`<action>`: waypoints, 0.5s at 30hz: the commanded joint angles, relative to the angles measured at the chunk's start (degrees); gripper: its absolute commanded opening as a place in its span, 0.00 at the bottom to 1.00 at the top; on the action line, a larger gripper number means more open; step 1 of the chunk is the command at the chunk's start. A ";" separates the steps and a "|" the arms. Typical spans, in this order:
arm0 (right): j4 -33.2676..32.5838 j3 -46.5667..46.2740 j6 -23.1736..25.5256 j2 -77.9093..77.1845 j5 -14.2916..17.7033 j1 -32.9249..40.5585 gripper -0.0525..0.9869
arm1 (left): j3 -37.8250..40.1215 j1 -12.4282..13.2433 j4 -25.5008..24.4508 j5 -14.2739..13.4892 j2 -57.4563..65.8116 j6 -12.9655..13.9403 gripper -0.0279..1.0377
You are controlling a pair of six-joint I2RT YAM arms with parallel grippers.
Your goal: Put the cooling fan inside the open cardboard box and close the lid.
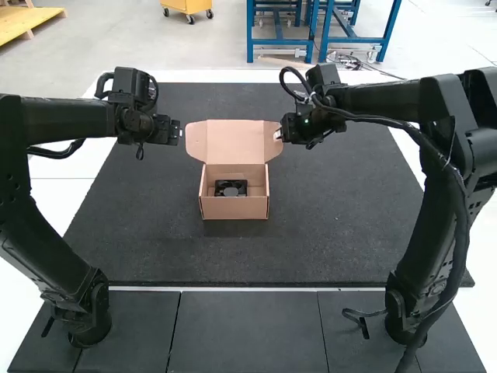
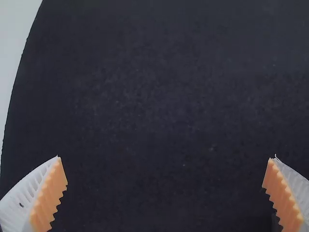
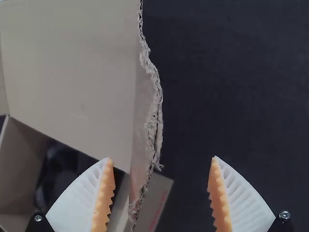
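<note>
fan (image 1: 231,187): already inside the box (image 1: 233,208).
lid (image 1: 233,142): stands open at the box's back.
left gripper (image 1: 178,132): wide open, empty, left of lid.
right gripper (image 1: 277,134): wide open, astride lid's right edge (nothing pinched).
next: likely tip lid forward.

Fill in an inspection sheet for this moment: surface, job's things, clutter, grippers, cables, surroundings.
Surface: black mat, lying flat, with the box near its middle.
Job's things: cardboard box open, its lid laid back; cooling fan lies inside.
Clutter: nothing seen.
Grippers: left gripper open, over the mat beside the lid's left edge, holding nothing; right gripper open, its fingers astride the lid's ragged right edge, not clamped.
Cables: black cable loops above the right arm's wrist, apart from the box.
Surroundings: dark panels in front of the mat carry both arm bases.
</note>
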 commanded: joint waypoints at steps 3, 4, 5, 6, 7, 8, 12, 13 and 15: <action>-0.03 2.11 0.57 -0.12 -0.99 0.40 0.48 | 1.54 -0.06 0.68 -0.71 0.94 0.53 0.93; -0.29 2.20 0.48 -0.12 -0.99 0.57 0.48 | 1.63 -0.06 0.68 -0.62 1.21 0.53 0.93; -0.46 2.20 0.48 -0.12 -1.08 0.57 0.48 | 1.72 -0.14 0.60 -0.62 1.29 0.53 0.93; -0.64 2.20 0.48 -0.12 -1.17 0.66 0.48 | 1.72 -0.14 0.68 -0.62 1.38 0.53 0.93; -0.73 2.20 0.48 -0.12 -1.52 0.75 0.48 | 1.81 -0.32 0.68 -0.53 1.47 0.53 0.93; -0.90 2.20 0.48 -0.12 -1.70 0.75 0.48 | 1.81 -0.41 0.77 -0.53 1.56 0.53 0.93; -0.99 2.20 0.48 -0.12 -2.05 1.19 0.48 | 1.90 -0.67 0.95 -0.36 2.00 0.62 0.93; -1.08 2.29 0.48 -0.12 -2.14 1.37 0.48 | 1.81 -0.67 1.03 -0.18 2.00 0.62 0.93; -1.17 2.20 0.48 -0.12 -2.14 1.72 0.46 | 1.81 -0.67 1.39 0.87 2.08 0.53 0.93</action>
